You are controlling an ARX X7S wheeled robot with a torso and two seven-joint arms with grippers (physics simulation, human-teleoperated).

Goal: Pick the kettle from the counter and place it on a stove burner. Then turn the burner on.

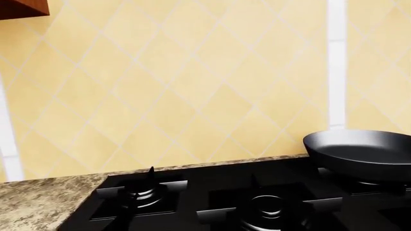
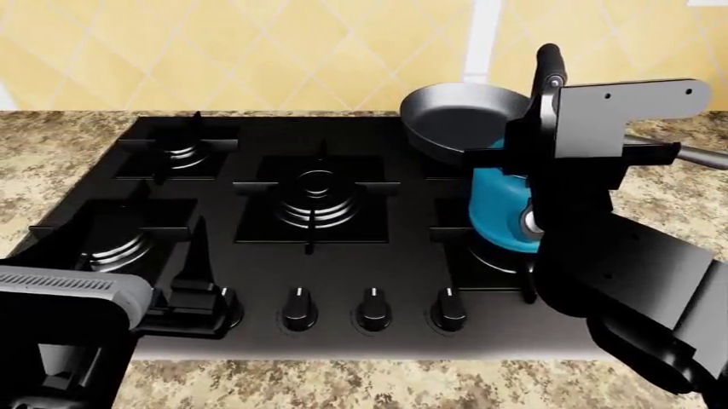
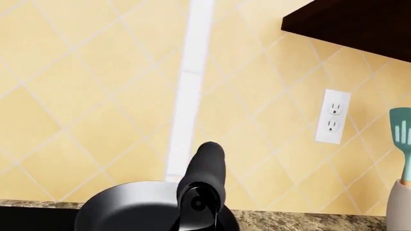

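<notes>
The round teal-blue kettle (image 2: 499,209) with a tall metal handle sits on the front right corner of the shiny black glass cooktop (image 2: 376,256), over the square black grate there. That burner is hidden under the kettle and the arm. Just behind the kettle is the black frying pan (image 2: 455,115) on the back right burner. The kettle's handle has a black tube (image 2: 548,64) on top, and it sticks up above the arm.

The right gripper (image 2: 546,141) is right at the kettle's handle. The big dark arm covers the jaws, so I cannot tell if they are closed on the handle or not. In the right wrist view the black tube (image 3: 207,166) rises in front of the yellow tiled wall (image 3: 96,96), with the pan (image 3: 128,207) below it. A white wall plug (image 3: 332,116) and a teal spatula (image 3: 401,139) in a grey pot are off to one side.

The left gripper (image 2: 187,285) hangs low by the front left of the cooktop, close to the row of black knobs (image 2: 370,308). Its dark jaws hold nothing, but I cannot tell how wide they are.

The small silver-ringed burner (image 2: 182,153) at the back left is bare. The big burner with many rings (image 2: 316,192) sits in the middle. The speckled beige and brown stone counter (image 2: 57,153) goes all around the cooktop.
</notes>
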